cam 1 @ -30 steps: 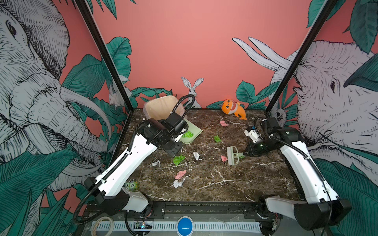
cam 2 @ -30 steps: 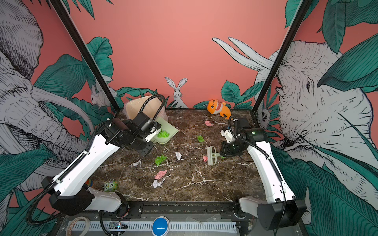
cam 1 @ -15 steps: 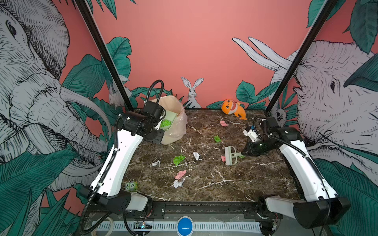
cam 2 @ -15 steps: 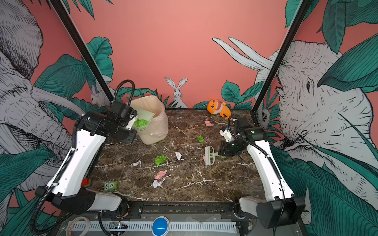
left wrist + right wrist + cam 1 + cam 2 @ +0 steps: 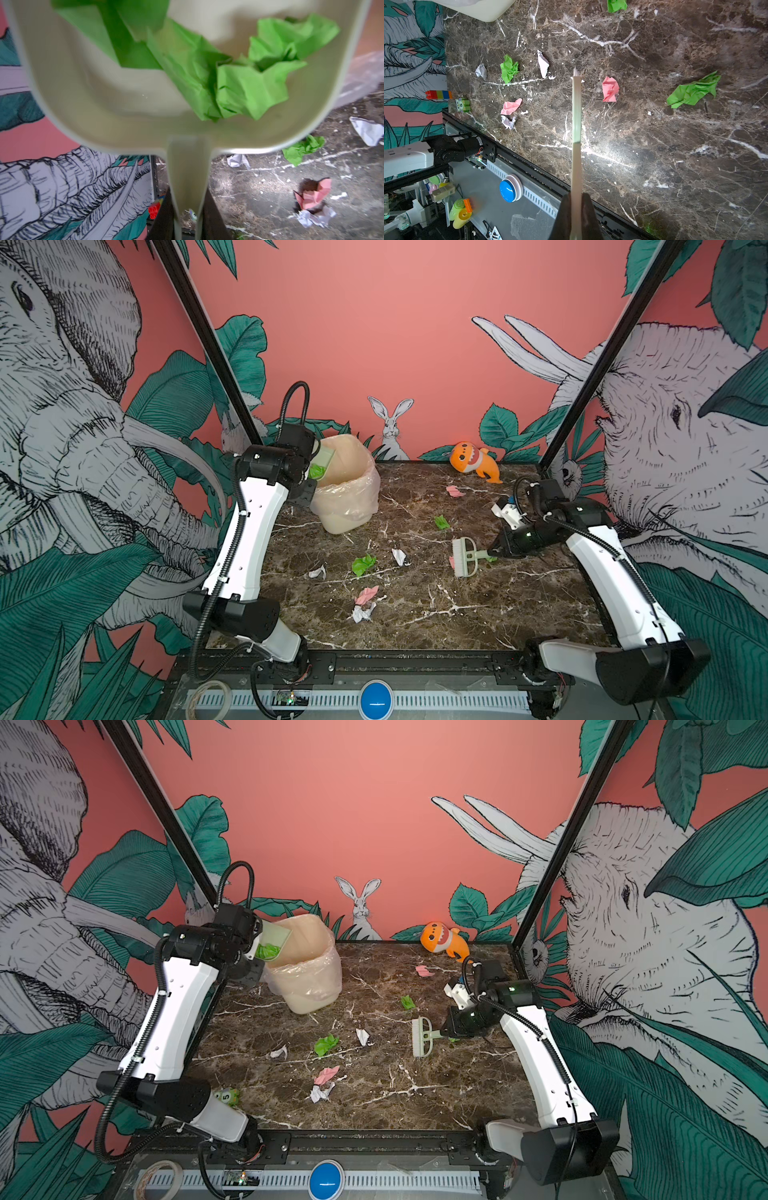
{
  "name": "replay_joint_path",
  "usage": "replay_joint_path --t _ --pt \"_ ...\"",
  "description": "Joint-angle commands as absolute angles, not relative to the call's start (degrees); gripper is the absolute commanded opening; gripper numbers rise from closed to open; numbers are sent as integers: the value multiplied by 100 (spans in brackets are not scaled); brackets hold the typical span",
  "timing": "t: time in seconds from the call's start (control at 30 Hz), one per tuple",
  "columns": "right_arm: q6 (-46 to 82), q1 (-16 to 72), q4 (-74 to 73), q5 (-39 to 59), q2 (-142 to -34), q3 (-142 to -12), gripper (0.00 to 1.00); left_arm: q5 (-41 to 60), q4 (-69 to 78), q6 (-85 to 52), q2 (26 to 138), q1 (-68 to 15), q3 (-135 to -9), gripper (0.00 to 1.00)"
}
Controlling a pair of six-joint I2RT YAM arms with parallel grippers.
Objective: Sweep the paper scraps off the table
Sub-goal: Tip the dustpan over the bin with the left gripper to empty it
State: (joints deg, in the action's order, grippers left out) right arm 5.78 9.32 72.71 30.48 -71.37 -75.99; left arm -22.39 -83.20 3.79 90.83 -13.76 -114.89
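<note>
- Left gripper (image 5: 188,216) is closed on the handle of the dustpan (image 5: 124,93), held tilted over the rim of the lined bin (image 5: 309,973).
- Right gripper (image 5: 576,216) is closed on the brush (image 5: 464,556), near a pink scrap on the table (image 5: 498,614).
- Step in hand seems emptying: crumpled green paper (image 5: 239,83) lies in the dustpan, so more tilt is needed.
- Other paper scraps (image 5: 363,565) lie scattered mid-table; bin's visible inside shows none.

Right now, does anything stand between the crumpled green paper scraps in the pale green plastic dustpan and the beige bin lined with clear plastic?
Nothing visible does. The left gripper holds the pale green dustpan at the rim of the beige lined bin, whose mouth is open; the green paper scraps lie loose in the pan.
</note>
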Motion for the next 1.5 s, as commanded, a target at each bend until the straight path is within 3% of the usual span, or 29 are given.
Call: replay_joint_path --t 0.0,0.53,0.9,1.47 --pt "571 905 7260 3175 -7099 -7559 0 -2636 -8236 857 9250 -1345 -11789 12" --pt "606 914 7234 3263 -7129 -7351 0 -4957 -7497 2195 9320 -2028 -10943 9" --pt "591 914 7209 3311 -7102 -7313 0 -6382 -5904 3955 9100 -2397 -10154 4" --pt "606 914 7173 3333 -7071 -7271 0 -6925 -3811 6231 8660 -2514 -8979 4"
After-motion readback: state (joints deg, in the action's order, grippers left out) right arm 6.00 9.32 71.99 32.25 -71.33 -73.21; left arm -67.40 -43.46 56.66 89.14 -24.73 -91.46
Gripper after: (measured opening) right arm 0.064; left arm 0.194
